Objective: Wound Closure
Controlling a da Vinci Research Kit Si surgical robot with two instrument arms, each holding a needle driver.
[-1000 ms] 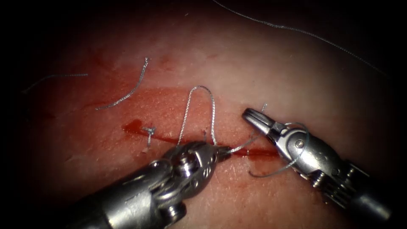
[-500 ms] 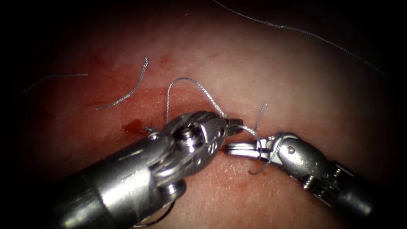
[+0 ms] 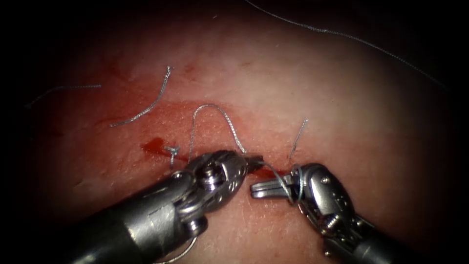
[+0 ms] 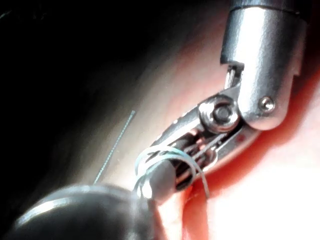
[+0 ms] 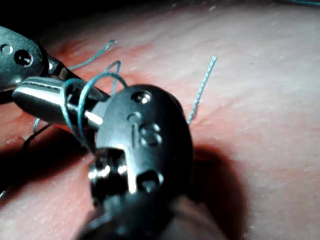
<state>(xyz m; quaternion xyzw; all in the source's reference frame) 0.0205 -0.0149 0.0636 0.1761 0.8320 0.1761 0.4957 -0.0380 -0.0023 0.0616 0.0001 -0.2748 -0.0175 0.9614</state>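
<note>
**Thread wound round the right gripper, left gripper clamped on the strand**

Nearest, at lower left of the endoscope frame, the left gripper (image 3: 255, 163) is clenched on the thread (image 3: 211, 108) just over the cut (image 3: 271, 172); half a second ago its tip sat higher and further right. From it the thread arches up over the tissue (image 3: 303, 83) and comes down left of the tool, a narrower loop than before.

At lower right, the right gripper (image 3: 259, 188) lies with its jaws closed together, pointing left, grasping nothing visible; turns of thread wrap its neck, seen also in the right wrist view (image 5: 75, 107). Its shaft now rises more steeply from the bottom edge.

Behind it a short thread tail (image 3: 297, 139) stands up from the tissue. Left along the cut sits a tied stitch (image 3: 171, 152) beside red fluid (image 3: 154, 145). Farther back lies a cut end of thread (image 3: 146, 105). No needle can be made out.
</note>
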